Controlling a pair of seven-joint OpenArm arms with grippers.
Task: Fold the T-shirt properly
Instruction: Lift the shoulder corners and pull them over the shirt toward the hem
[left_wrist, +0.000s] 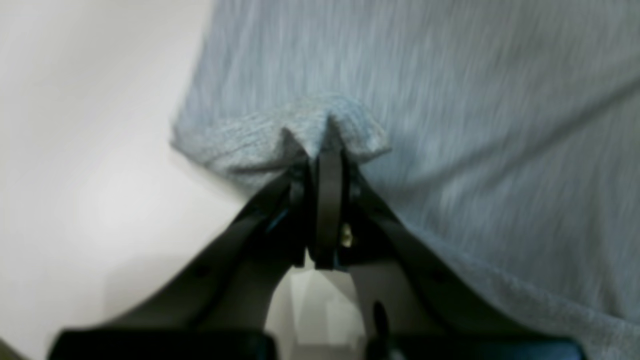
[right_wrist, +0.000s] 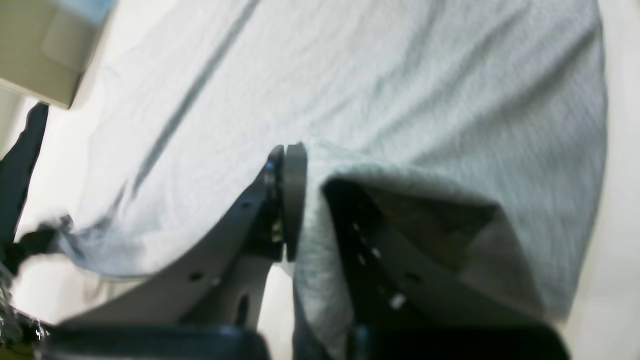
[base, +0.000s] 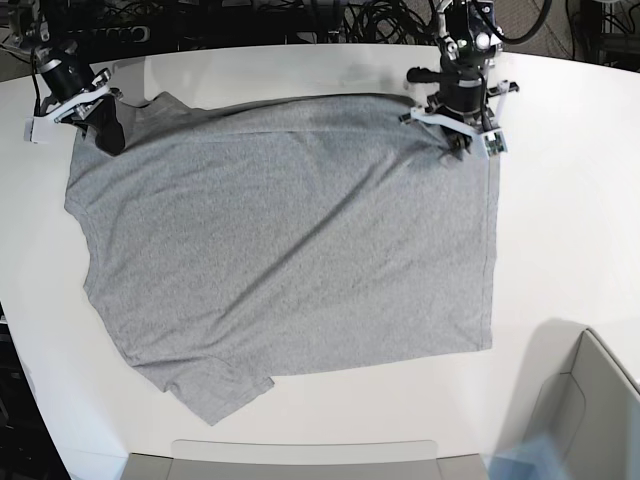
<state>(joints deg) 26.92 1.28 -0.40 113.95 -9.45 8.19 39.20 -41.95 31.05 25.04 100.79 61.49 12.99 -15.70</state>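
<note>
White desk (base: 560, 200) carries the T-shirt (base: 290, 250), near part resting on it, far edge held up in the air, plain side up. Both tools are clenched on its far edge: left tool (base: 462, 143) at one corner, right tool (base: 105, 125) at the other; cloth extends toward the near side

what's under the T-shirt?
The white table shows all around the T-shirt, which lies on it only with its near part, the far part lifted. Whatever sits beneath the cloth is covered. Both tools, left and right, pinch its far edge.
</note>
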